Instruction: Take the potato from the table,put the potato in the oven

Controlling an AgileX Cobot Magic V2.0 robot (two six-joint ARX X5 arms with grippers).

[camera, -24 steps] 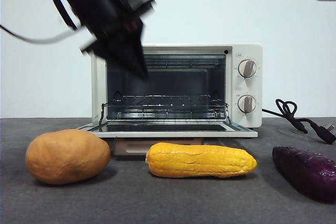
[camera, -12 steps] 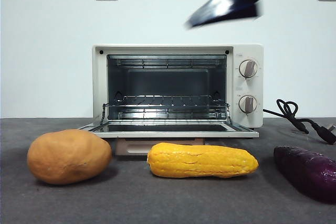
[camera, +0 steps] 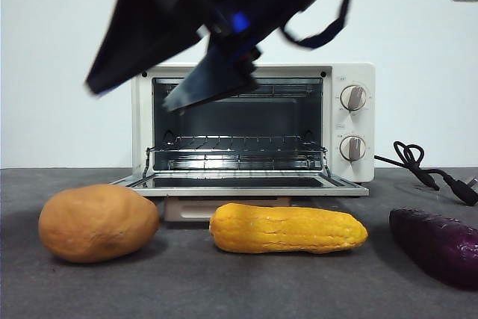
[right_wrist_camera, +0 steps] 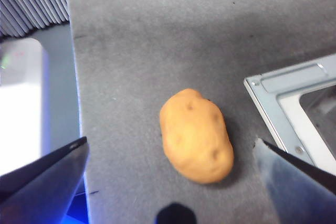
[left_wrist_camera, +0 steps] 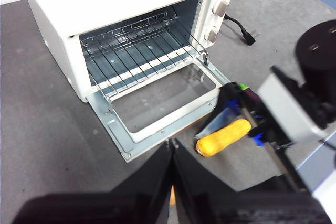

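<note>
Front view: the potato (camera: 98, 223) lies on the table (camera: 239, 289), left of the corn (camera: 288, 228), before the open oven (camera: 252, 121), long axis left-right. Right claw (right_wrist_camera: 170, 166) hovers above it, spread wide, empty. Left claw (left_wrist_camera: 172, 148) is closed, empty.

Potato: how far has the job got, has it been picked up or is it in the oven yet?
Done: the oven door lies open, its rack bare. In hand: the right gripper, jaws wide open, hangs above the potato, which lies untouched on the table by the door's corner. The left gripper, jaws shut, waits in front of the oven. Left: descend, grasp, lift, place inside.
</note>
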